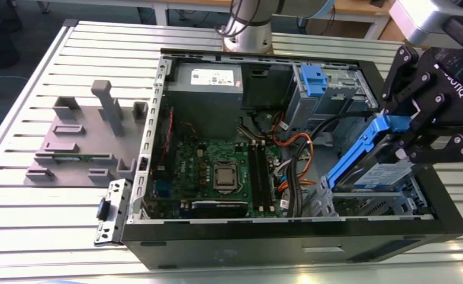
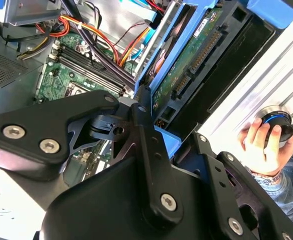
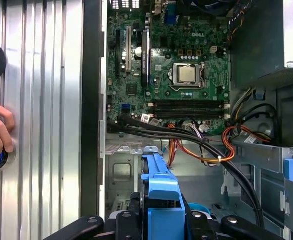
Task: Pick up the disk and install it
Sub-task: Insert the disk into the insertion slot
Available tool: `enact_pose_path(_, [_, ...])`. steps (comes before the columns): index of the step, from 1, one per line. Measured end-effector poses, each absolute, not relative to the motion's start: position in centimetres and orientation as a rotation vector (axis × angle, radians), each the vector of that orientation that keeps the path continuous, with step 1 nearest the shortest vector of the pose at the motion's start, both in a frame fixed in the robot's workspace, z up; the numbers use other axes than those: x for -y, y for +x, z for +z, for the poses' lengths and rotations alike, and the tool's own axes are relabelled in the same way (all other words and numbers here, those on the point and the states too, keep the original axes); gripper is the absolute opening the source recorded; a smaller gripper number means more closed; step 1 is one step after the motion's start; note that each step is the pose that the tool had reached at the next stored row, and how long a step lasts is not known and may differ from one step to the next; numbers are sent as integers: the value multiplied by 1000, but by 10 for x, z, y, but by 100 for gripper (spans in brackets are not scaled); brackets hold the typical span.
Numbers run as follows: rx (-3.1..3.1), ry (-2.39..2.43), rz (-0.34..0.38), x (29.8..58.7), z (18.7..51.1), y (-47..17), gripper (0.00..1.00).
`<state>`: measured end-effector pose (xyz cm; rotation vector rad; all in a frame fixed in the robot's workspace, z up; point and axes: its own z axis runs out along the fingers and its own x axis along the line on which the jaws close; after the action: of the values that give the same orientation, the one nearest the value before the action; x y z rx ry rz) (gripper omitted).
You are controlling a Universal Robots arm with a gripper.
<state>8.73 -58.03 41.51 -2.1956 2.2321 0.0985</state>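
Claw grips disk (label half-hidden).

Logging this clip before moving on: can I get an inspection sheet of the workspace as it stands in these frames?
Surface: ribbed metal table, carrying an open computer case.
Job's things: the disk in its blue bracket, tilted, held over the drive bay at the case's end on the exterior view's right, not yet seated.
Clutter: grey fixture blocks on the table; a loose metal bracket beside the case.
Grippers: gripper shut on the disk.
Cables: orange and black cables running over the motherboard.
Surroundings: a person's hand on a knob at the table edge.
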Motion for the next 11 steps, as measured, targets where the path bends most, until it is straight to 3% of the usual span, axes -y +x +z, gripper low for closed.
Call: enact_pose_path(11, [-2232,-2196,98,580,408,87,37])
